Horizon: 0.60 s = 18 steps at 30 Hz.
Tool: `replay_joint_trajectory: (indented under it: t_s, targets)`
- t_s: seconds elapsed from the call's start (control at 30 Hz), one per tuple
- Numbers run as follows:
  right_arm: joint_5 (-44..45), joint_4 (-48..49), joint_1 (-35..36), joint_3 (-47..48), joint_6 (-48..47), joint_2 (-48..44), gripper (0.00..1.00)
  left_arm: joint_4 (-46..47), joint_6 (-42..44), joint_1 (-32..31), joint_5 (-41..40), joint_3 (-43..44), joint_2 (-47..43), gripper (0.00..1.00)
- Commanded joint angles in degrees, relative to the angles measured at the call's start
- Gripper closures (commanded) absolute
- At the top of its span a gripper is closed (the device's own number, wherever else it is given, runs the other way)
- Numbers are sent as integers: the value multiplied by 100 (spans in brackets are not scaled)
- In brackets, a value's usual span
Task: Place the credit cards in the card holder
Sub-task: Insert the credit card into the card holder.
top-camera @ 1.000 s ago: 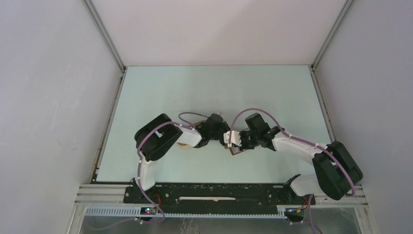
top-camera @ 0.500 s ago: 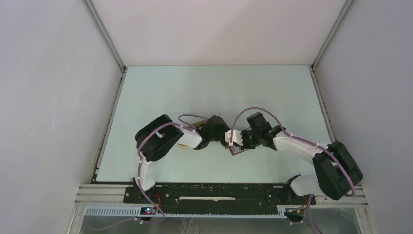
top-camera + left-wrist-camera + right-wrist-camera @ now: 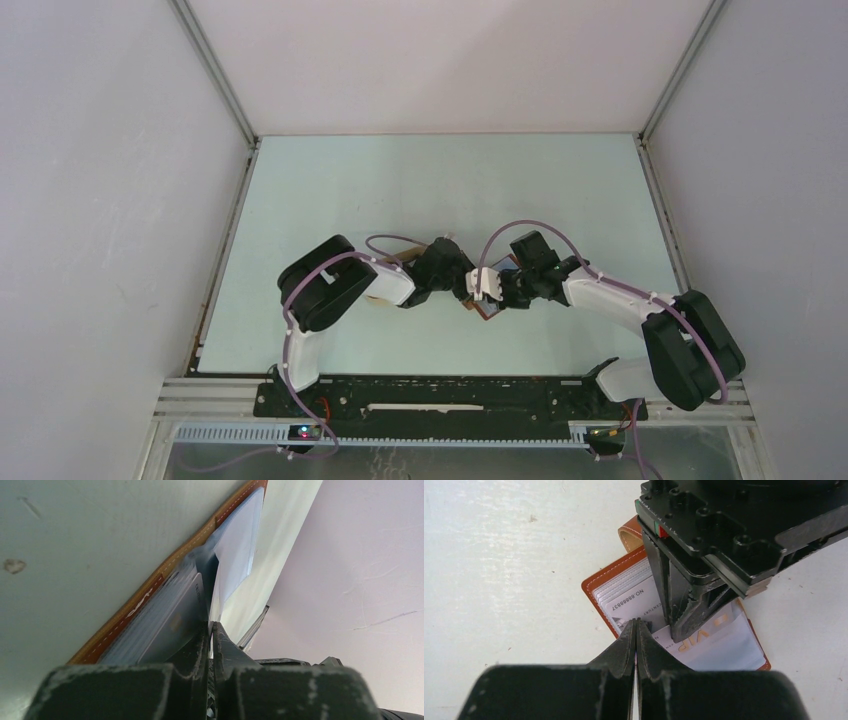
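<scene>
The card holder (image 3: 601, 582) lies open and flat near the middle of the bench (image 3: 400, 180), a little toward its near edge. Its long side slants across my right wrist view. A whitish credit card (image 3: 629, 602) sits in the pockets, directly ahead of the right pincer (image 3: 636, 625), whose jaws are pressed together at the card's edge. The left pincer (image 3: 672, 630) comes from the opposite side and is equally near. It is also closed, I think on a clear pocket leaf (image 3: 240, 540).

The left gripper (image 3: 672, 630), pinching a clear pocket, and the right gripper (image 3: 636, 625), fingers pressed together, crowd tip to tip over the open card holder (image 3: 594, 582) near the middle of the table (image 3: 440, 180). They block the holder from above and from both sides. Their arms span most of the near half, with a tan object (image 3: 378, 298) tucked under the left one, while the far half and both far corners stand open.
</scene>
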Motion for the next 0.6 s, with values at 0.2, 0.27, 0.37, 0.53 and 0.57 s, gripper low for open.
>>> replay_joint_trajectory:
  t_s: [0.2,0.27,0.37,0.53,0.57]
  targets:
    - [121,-225,-37,134,14,3,94,15,-209,24,-142,-317,-134,96]
    - [114,-218,-29,139,20,-12,94,22,-232,22,-168,-385,-197,97]
    - [119,-203,-15,137,34,-14,94,86,-292,23,-177,-460,-247,97]
    - [222,-188,-35,156,53,39,94,220,-378,18,-84,-401,-63,97]
    - [242,-200,-49,172,72,65,93,257,-398,17,-72,-378,-25,97]
